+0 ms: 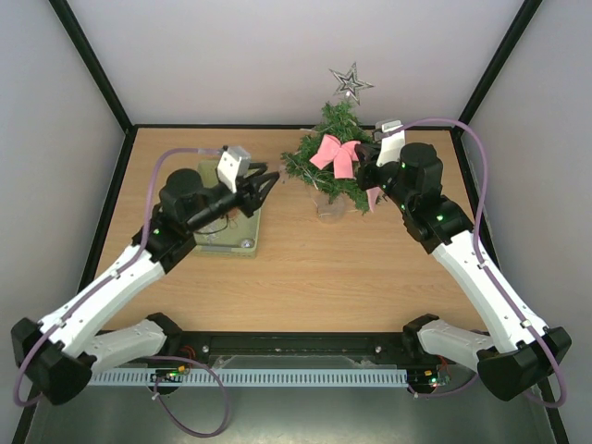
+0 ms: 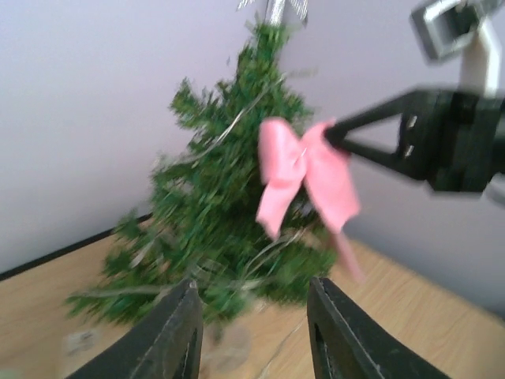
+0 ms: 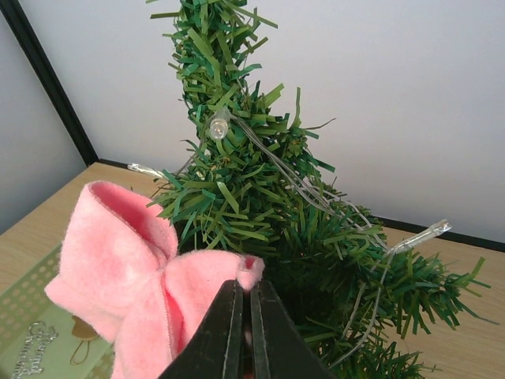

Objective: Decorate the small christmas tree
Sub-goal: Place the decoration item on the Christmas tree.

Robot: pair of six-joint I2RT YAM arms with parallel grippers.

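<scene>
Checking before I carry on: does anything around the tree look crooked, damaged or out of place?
Nothing stands out. The tree stands with its star on top, and the pink bow is pinched in the right fingers against its branches.

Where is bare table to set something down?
Free: the table in front of the small christmas tree, to the near edge; the gap between basket and tree. Crowded: around the tree, where the right hand pinches the pink bow.

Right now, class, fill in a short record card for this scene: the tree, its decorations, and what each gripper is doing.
tree: small christmas tree, bushy dark green
topper: silver star
lights: light string through the branches
right gripper: shut on pink bow, at the tree
left gripper: open, empty, by the pale green basket
</scene>
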